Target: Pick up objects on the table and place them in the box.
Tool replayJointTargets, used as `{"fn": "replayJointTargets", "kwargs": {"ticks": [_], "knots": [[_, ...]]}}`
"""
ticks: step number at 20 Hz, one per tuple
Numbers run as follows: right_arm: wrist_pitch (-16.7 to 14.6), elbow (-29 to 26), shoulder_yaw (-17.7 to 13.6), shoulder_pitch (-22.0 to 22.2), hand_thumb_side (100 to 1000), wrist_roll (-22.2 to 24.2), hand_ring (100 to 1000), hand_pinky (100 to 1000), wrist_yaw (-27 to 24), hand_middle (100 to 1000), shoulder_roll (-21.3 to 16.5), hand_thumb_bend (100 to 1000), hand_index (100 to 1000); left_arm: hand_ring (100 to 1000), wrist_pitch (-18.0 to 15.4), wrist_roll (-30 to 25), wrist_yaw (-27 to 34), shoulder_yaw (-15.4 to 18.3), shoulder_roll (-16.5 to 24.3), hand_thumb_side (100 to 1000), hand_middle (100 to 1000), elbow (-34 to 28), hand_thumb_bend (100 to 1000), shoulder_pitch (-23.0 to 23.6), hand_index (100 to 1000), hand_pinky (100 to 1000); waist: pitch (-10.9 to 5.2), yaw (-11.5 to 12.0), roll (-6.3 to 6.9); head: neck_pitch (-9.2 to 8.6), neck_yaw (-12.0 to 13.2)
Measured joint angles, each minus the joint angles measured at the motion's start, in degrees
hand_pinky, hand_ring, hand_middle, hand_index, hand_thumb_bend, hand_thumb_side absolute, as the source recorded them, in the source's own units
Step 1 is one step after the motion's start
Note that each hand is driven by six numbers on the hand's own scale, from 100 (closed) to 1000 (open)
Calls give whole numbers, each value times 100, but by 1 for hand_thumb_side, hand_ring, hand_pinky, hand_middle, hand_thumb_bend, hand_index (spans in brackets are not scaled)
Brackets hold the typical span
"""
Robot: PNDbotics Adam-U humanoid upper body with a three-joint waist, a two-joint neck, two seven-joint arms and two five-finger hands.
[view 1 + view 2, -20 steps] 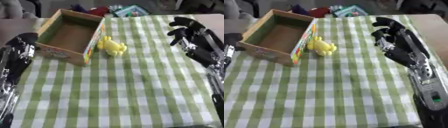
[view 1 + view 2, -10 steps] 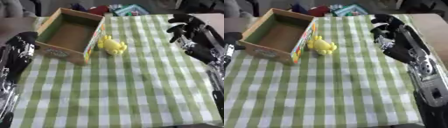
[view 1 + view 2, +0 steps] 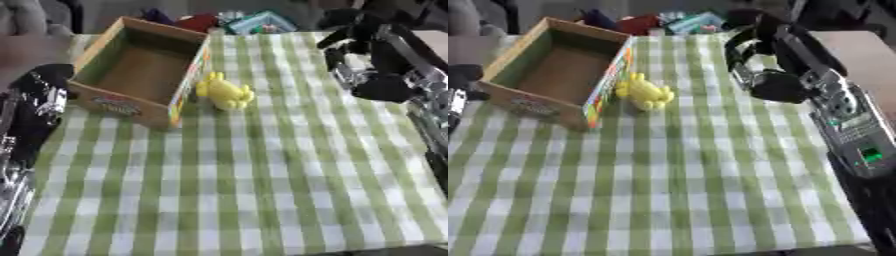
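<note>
A yellow toy (image 3: 225,91) lies on the green checked cloth (image 3: 262,175), just beside the right wall of the open cardboard box (image 3: 140,70) and possibly touching it; contact cannot be confirmed. The box stands at the far left of the cloth and appears empty. The right hand (image 3: 754,60) hangs above the far right of the cloth, well apart from the toy, fingers curled downward and holding nothing. The left hand (image 3: 44,92) shows at the left edge, near the box's near-left corner; whether its fingers are open or closed cannot be told. Assessment: the toy looks small, rounded and lumpy, probably light and soft or rubbery, so it should give under the fingers and not break. Its smooth surface may slip from a narrow pinch. The sound hold is across its wider body, thumb on one side and fingers on the other, approached from the right, since the box wall blocks the left. Clutter (image 3: 254,21) lies beyond the far edge, outside the work.
</note>
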Motion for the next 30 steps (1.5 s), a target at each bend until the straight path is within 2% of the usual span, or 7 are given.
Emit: {"fn": "replayJointTargets", "kwargs": {"ticks": [5, 11, 18, 30], "knots": [[-224, 824, 336, -620, 209, 172, 783, 605, 571, 830, 71, 100, 917, 843, 9, -25, 0, -34, 0, 517, 731, 0, 100, -34, 686, 692, -1, 79, -1, 8, -41], [-568, 1783, 566, -1114, 199, 304, 805, 636, 1430, 845, 483, 100, 924, 843, 5, -55, 7, -59, -3, 517, 731, 0, 100, -41, 685, 692, -2, 162, -29, 9, -87], [-846, 2509, 638, -1345, 198, 363, 809, 645, 2136, 847, 859, 100, 926, 844, 14, -70, 18, -69, -5, 520, 730, 1, 100, -46, 685, 692, -2, 209, -24, 9, -120], [-1047, 3461, 579, -1573, 200, 229, 815, 657, 2973, 850, 1371, 100, 928, 845, 9, -104, 19, -104, -54, 518, 730, 1, 100, -59, 685, 692, -2, 359, 2, 9, -186]]}}
